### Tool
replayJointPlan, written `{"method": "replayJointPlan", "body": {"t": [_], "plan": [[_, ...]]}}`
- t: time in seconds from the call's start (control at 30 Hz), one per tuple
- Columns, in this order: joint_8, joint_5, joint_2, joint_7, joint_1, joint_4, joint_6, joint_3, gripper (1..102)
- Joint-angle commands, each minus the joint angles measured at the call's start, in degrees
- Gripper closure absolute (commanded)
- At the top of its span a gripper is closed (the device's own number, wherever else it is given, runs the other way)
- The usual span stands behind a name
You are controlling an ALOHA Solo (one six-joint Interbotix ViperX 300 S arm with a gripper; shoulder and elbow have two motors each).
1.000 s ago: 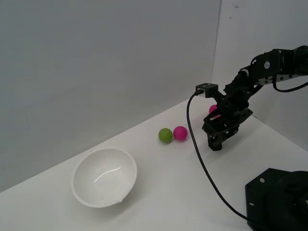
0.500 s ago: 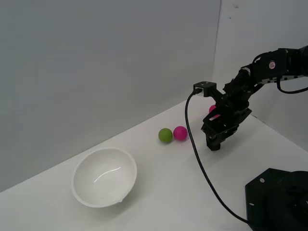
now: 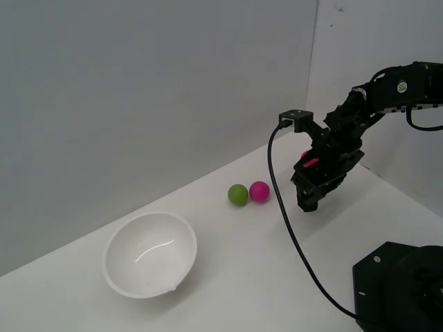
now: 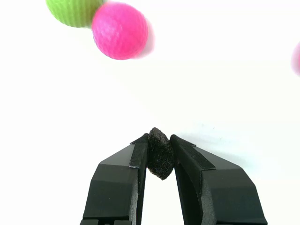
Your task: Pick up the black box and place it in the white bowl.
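In the wrist view my gripper (image 4: 159, 151) is shut on the black box (image 4: 161, 153), a tiny matte black cube pinched between the two fingertips above the white table. In the exterior view the gripper (image 3: 309, 202) hangs a little above the table at the exterior view's right, and the cube cannot be made out against the black fingers there. The white bowl (image 3: 150, 253), large, glossy and with nothing in it, sits at the exterior view's lower left, well apart from the gripper.
A green ball (image 3: 238, 194) and a pink ball (image 3: 259, 191) touch each other between bowl and gripper; both also show in the wrist view (image 4: 75, 10) (image 4: 120, 30). Another pink ball (image 3: 304, 155) lies behind the arm. A black cable (image 3: 284, 214) and a black base (image 3: 401, 290) occupy the lower right.
The gripper has risen slightly off the table with the arm lifting, and it stays shut. The balls and the bowl have not moved.
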Motion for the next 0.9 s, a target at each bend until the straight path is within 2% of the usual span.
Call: {"method": "replayJointPlan", "body": {"t": [0.0,0.13,0.5,0.87], "plan": [[0.26,-1.93,2.11,1.14,0.62,-1.76,-0.53,2.55,100],[0.09,-2.46,3.25,2.29,0.44,-2.2,-0.53,3.69,100],[-0.53,-2.64,5.54,2.37,-1.67,-2.37,-0.53,5.89,100],[-2.55,-4.83,11.95,2.72,-4.04,-4.66,-0.7,12.48,100]]}}
